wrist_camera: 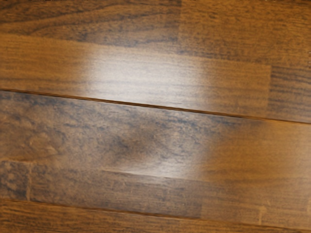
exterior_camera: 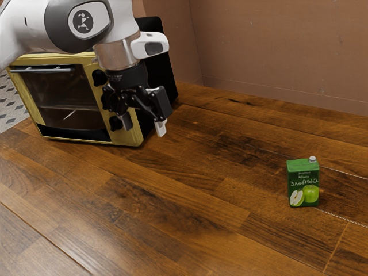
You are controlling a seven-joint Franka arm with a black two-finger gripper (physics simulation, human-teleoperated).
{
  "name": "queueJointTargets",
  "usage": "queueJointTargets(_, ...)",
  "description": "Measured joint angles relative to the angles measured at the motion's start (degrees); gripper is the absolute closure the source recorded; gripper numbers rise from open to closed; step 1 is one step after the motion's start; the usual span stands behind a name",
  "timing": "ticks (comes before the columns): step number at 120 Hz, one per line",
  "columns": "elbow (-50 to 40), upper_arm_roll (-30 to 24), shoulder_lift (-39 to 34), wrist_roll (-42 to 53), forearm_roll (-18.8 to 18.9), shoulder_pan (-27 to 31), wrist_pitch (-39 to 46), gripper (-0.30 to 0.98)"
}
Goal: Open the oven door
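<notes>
Oven door: the oven door (exterior_camera: 52, 92), with its handle (exterior_camera: 43, 69) along the upper edge, was closed on the front of the yellow-framed oven (exterior_camera: 133, 137), at the exterior view's left.
End effector: released, its fingers apart with nothing between them; the end effector (exterior_camera: 144, 126) hung above the table (exterior_camera: 190, 190), across the knob side of the oven in the exterior view, away from the handle.
Wrist view: it gave the table's boards close up, with pale glare and a dark seam crossing them.
Exterior view: it added the oven, the arm (exterior_camera: 23, 34) and a green juice carton (exterior_camera: 303, 185).
Oven interior: a rack (exterior_camera: 69, 108) was visible through the dark glass.
Carton: upright, its cap (exterior_camera: 312, 159) on; the contents could not be told.
Room and edges: a broad stretch of boards ran between oven and carton, which stood well apart; behind rose a wall (exterior_camera: 276, 52).
</notes>
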Motion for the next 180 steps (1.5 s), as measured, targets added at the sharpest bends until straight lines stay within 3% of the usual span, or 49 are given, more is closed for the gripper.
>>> queueJointTargets(34,2.35,0.24,-1.39,0.39,-0.04,-0.10,0.26,0.00)
queueJointTargets(49,10.34,4.23,-6.46,10.05,0.25,-3.14,-0.29,0.00)
queueJointTargets(61,11.10,4.79,-8.07,19.65,6.47,-2.20,-0.79,0.00)
queueJointTargets(79,-11.44,10.48,-23.16,31.91,11.04,-0.34,9.56,0.00)
queueJointTargets(96,-22.07,18.34,-29.26,43.25,12.09,0.22,22.19,0.00)
queueJointTargets(117,-22.48,24.32,-28.71,56.53,10.21,0.08,31.90,0.00)
queueJointTargets(132,-18.22,29.24,-23.11,63.79,8.90,0.27,35.60,0.00)
queueJointTargets(159,-18.84,34.78,-19.38,72.29,9.34,0.30,45.74,0.00)
queueJointTargets(180,-19.64,37.92,-14.58,77.00,6.19,0.27,53.44,0.00)
